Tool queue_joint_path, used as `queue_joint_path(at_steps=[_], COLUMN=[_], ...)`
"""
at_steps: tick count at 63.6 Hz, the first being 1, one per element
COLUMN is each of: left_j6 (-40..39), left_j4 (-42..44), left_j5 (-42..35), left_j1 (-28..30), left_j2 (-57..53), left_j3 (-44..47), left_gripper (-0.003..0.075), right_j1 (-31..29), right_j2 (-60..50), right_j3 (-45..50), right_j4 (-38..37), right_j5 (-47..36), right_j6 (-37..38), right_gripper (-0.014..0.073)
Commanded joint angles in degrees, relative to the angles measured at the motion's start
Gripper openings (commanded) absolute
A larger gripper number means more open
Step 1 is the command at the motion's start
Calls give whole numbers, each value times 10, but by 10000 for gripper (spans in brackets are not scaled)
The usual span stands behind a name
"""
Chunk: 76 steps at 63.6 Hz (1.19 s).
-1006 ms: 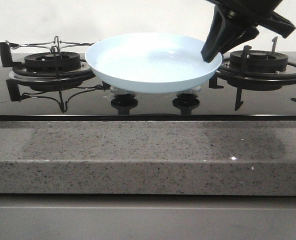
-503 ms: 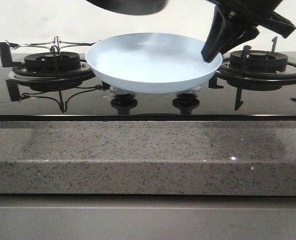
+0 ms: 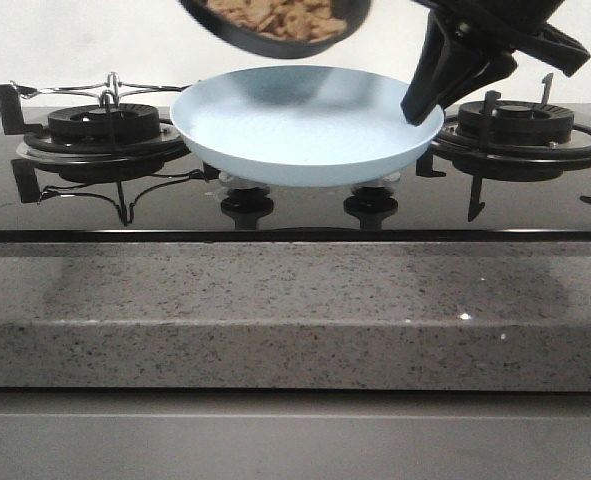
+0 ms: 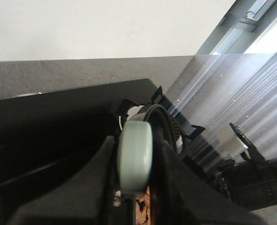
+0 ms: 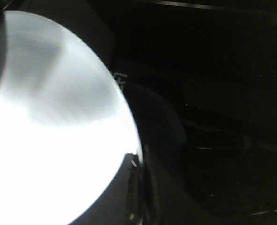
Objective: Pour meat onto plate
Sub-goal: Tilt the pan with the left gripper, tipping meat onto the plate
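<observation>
The pale blue plate (image 3: 305,125) hangs tilted toward the camera a little above the black hob, between the two burners. My right gripper (image 3: 425,105) is shut on its right rim; in the right wrist view the plate (image 5: 49,140) fills the frame beside the gripper (image 5: 138,187). A black frying pan (image 3: 265,42) hangs over the plate's far side, tilted toward the camera, with the light-brown meat (image 3: 275,15) inside it. My left gripper (image 4: 136,159) is shut on the pan's pale green handle (image 4: 134,150); a bit of meat (image 4: 142,213) shows below it. The plate holds no meat.
A burner with a wire stand (image 3: 100,125) is left of the plate, and a burner with black pan supports (image 3: 520,125) is right of it. Two knobs (image 3: 247,200) (image 3: 373,200) sit under the plate. The speckled stone counter edge (image 3: 295,310) runs along the front.
The frying pan came in from the top, moved lower and right over the plate, and tilted so the meat now shows. The plate and right gripper have not moved.
</observation>
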Motion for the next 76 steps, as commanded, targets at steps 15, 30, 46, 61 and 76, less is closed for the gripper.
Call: queue_joint_path(at_steps=[15,30,46,61,76], left_j6=[55,73,73,74,74], left_j4=[-39,31,134,186,234], left_j5=[-9,-51,-132,-153,-163], left_j1=[-17,-66,-124,-162,-188], left_j2=[-43,-52,-71,-96,-109], left_j3=[-17,-17,-17,-17,-17], left_gripper=[-10,-10,-10,-10,-10], right_j1=[-1,-1,-1,-1,-1], right_j2=[-29,-29,-29,-29,-29], right_j3=[-16,-16,-16,-16,-16], right_j4=[21,21,21,21,21], right_j5=[-25,-25,-25,-25,-25], right_j6=[-4,-4,-4,-4,-4], right_gripper=[-29,-29,-29,-29,-29])
